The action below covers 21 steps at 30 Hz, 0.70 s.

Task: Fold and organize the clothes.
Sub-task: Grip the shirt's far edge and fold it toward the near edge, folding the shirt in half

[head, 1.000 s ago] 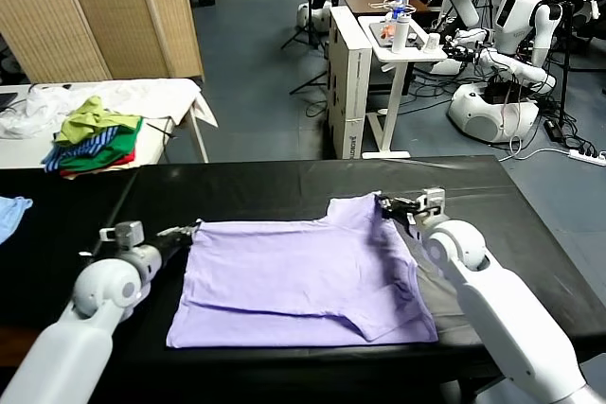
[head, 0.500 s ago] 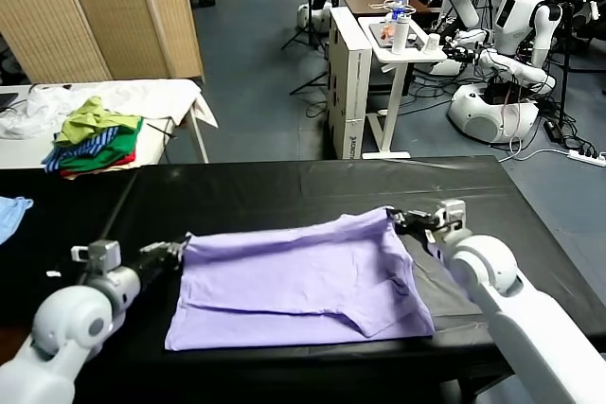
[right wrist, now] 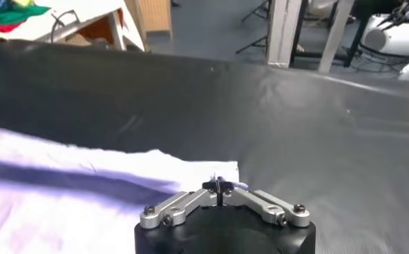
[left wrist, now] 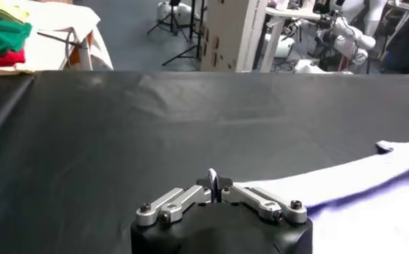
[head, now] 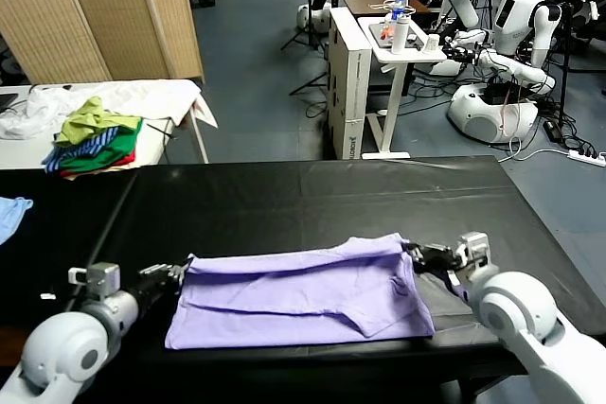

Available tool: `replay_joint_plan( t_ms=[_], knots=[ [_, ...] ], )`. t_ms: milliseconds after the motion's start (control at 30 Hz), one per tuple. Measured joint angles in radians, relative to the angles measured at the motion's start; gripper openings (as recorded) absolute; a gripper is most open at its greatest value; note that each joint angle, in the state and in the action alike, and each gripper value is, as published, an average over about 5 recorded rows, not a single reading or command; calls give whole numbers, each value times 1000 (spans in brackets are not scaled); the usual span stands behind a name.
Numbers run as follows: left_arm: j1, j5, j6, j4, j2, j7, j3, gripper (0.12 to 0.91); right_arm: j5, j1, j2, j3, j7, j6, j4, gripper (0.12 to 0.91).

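The pale lavender T-shirt (head: pixel 303 295) lies folded over on the black table (head: pixel 284 201), near the front edge. My left gripper (head: pixel 175 273) is shut on the shirt's far left corner; in the left wrist view (left wrist: pixel 213 186) a thin fold of cloth sits pinched between the jaws, and the shirt (left wrist: pixel 370 200) trails off from them. My right gripper (head: pixel 417 254) is shut on the shirt's far right corner; in the right wrist view (right wrist: pixel 220 185) the jaws pinch the cloth edge, with the shirt (right wrist: pixel 73 186) spread beside them. Both grippers hold the far edge low over the table.
A pile of green, striped and red garments (head: pixel 95 139) lies on a white table at the back left. A light blue cloth (head: pixel 11 213) sits at the black table's left edge. Other robots and a white cart (head: pixel 398 44) stand beyond the table.
Both grippers have pulled the shirt's far edge toward me over the front half, so the shirt now looks much shorter front to back. Both stay shut on the corners.
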Motion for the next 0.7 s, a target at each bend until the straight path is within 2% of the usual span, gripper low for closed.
replay_joint_plan(
  t_ms=[700],
  knots=[
    [106, 62, 23, -45, -28, 7, -22, 189, -13, -53, -4, -4, 1, 0, 17, 140]
  ],
)
